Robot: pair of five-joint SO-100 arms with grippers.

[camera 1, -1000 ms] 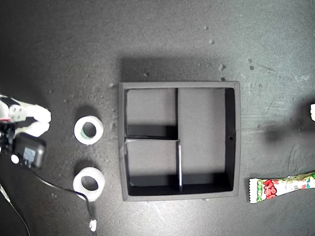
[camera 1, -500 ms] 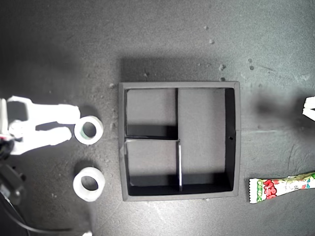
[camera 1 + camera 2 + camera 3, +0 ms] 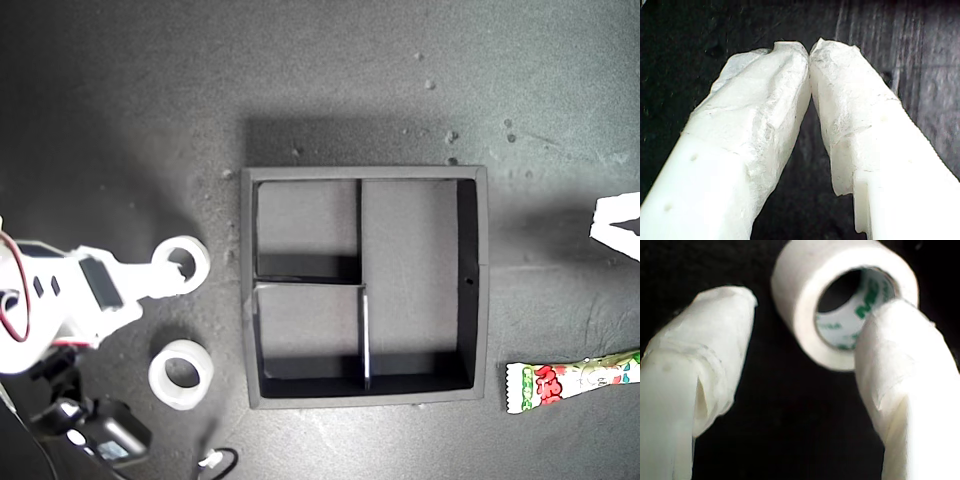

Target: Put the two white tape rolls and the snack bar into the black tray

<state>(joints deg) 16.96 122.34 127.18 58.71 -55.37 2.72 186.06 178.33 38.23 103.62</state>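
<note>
My second gripper (image 3: 805,335) is spread open at the green-cored roll (image 3: 181,261), one finger (image 3: 900,365) over its hole. My first gripper (image 3: 810,50) is closed, empty. The bar (image 3: 570,381) lies beside the tray (image 3: 478,290).

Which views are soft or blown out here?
Exterior view: sharp, tray throws a soft shadow upward, white arm overexposed. First wrist view: fingers fill the frame, bright, slightly soft. Second wrist view: blurry overall, tape roll glaring white.
</note>
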